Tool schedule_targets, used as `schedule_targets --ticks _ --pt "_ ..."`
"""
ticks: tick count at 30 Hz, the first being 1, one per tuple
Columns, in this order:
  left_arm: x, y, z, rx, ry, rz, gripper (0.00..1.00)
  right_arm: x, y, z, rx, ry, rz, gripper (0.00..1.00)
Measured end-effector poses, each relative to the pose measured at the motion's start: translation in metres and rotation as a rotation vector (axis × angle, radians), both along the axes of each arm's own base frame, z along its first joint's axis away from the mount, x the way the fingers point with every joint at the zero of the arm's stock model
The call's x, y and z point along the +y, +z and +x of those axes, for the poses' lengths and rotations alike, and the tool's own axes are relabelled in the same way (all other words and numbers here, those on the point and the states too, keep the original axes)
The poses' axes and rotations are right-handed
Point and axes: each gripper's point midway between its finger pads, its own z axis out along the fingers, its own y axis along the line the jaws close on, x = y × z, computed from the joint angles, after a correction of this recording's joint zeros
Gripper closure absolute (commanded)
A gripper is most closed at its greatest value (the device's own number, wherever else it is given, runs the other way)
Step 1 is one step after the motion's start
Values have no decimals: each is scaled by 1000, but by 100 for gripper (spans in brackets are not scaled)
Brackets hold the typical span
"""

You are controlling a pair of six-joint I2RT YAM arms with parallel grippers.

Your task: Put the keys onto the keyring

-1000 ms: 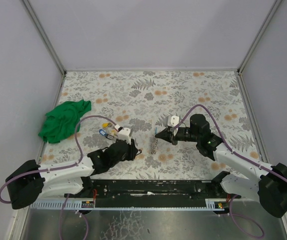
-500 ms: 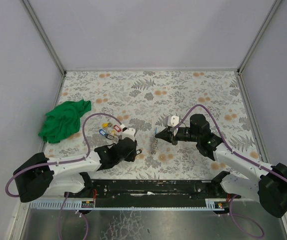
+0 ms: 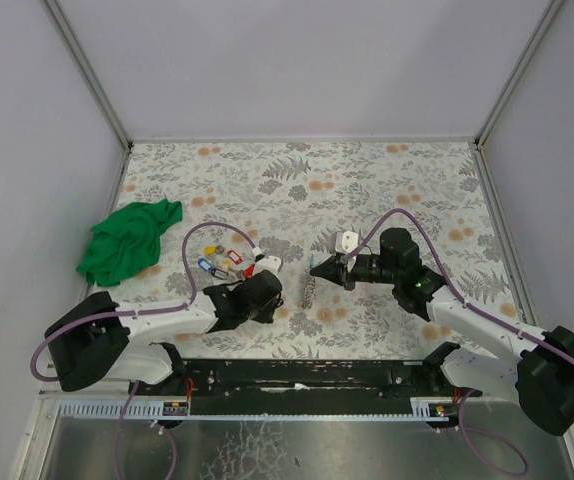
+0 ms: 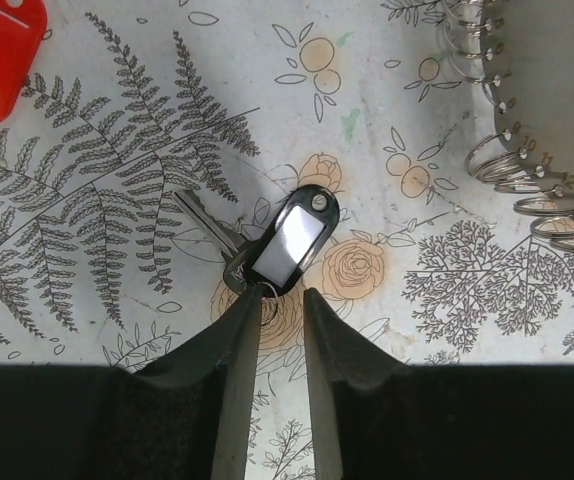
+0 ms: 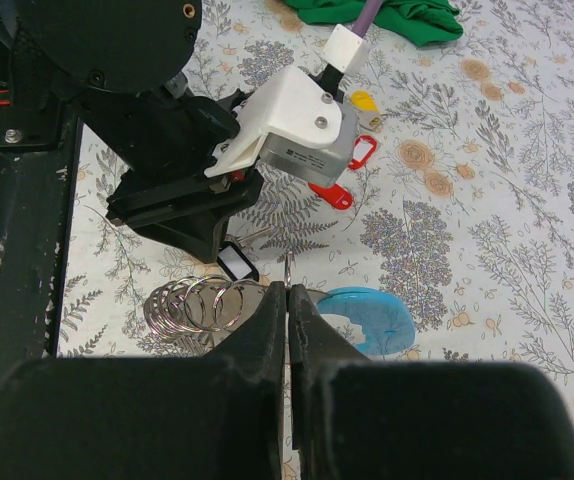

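Straddling black-tagged key (image 4: 292,240) with left hand (image 4: 279,295), clamping keyring (image 5: 367,318) in right hand (image 5: 287,290).
Holding left fingers (image 4: 242,330) narrowly parted around tag's near end, flat on table (image 4: 417,60), not yet pinching. Judging key as light, stiff, slick plastic plus thin metal, likely skidding if nudged; pinching across tag's long edges looking safest. Gripping keyring just beyond, right hand clenched on thin wire, coils and light-blue arc sitting beside fingertips. Spotting other keys (image 3: 217,258) lying farther left, toward green cloth (image 3: 127,240). Failing to make out key blade fully under tag, keyring's opening, or exact grip point.
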Motion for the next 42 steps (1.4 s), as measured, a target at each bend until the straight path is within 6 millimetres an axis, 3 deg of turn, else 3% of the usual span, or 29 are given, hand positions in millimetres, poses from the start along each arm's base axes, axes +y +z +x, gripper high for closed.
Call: schedule_targets --ticks 13,22,30,39,42 --pt "4 4 -4 39 7 43 77 0 2 0 -4 1 3 100" --pt "6 -4 -5 72 8 97 88 0 2 -1 -5 2 5 100" --pt "-1 1 4 56 7 112 100 0 6 -4 -8 17 16 100" --pt "-16 5 23 36 -21 129 100 -1 7 -6 -11 17 20 100" --pt "-12 5 34 33 -6 135 93 -1 8 -6 -13 17 22 100"
